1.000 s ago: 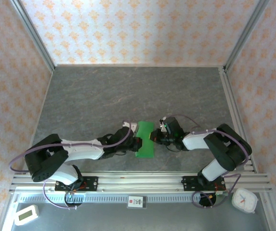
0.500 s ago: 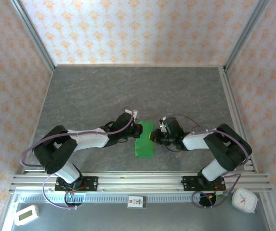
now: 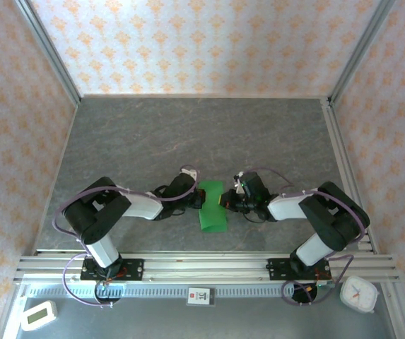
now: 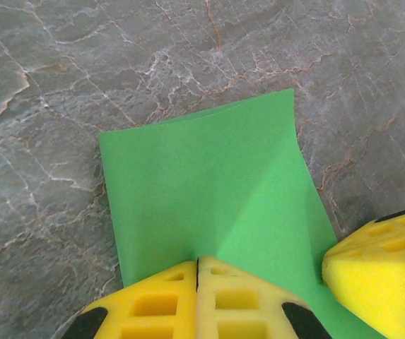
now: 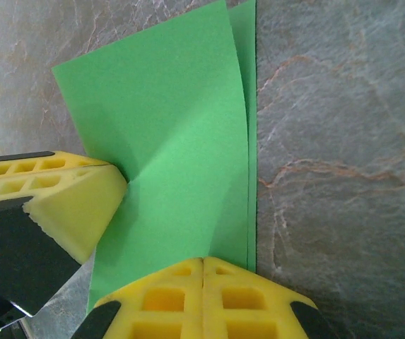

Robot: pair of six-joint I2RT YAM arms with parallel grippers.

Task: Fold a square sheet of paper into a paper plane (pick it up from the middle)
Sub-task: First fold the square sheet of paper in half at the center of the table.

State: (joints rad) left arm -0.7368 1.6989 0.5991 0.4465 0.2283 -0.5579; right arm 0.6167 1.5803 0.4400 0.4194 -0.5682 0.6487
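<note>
One square sheet of paper (image 3: 213, 212), folded double, lies on the table (image 3: 188, 134) between my two grippers. I see the left gripper (image 4: 197, 263) and right gripper (image 5: 203, 261) both closed tight, tips touching its opposite edges.

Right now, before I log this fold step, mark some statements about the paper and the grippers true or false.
1. The green sheet of paper is doubled over, with two layers showing at one edge. True.
2. The left gripper stands wide open. False: its jaws are shut on the sheet.
3. The right gripper is shut on the sheet's opposite side. True.
4. The paper is a slim pointed dart. False: it is a folded oblong with no point.
5. The sheet sits against the table's far wall. False: it is near the arms' bases.
</note>
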